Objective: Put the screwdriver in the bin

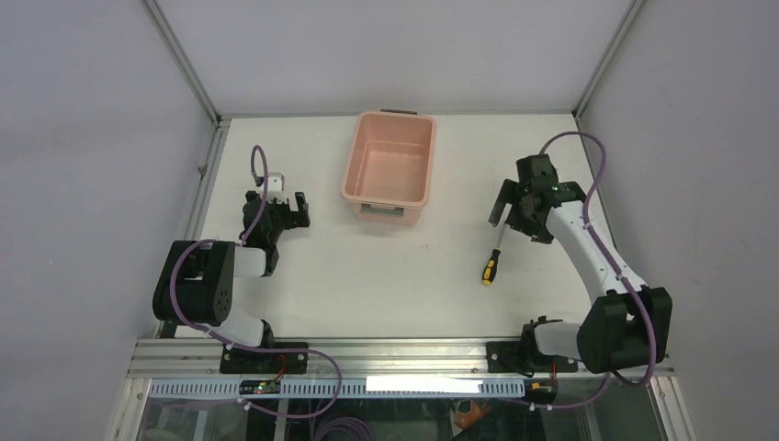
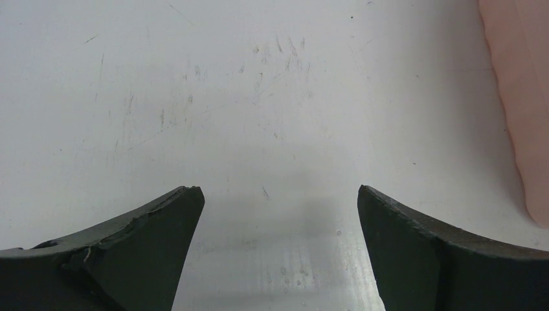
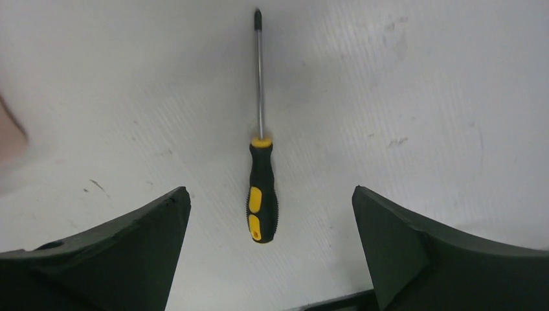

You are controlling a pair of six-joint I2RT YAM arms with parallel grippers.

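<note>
on counter (image 1: 413, 285) right of bin (image 1: 349, 179) lies the screwdriver (image 3: 262, 194), right gripper (image 3: 270, 192) spread wide over it, left gripper (image 2: 280, 189) spread too.

Left gripper (image 2: 280, 190), right gripper (image 3: 270, 190): jaws apart
</note>
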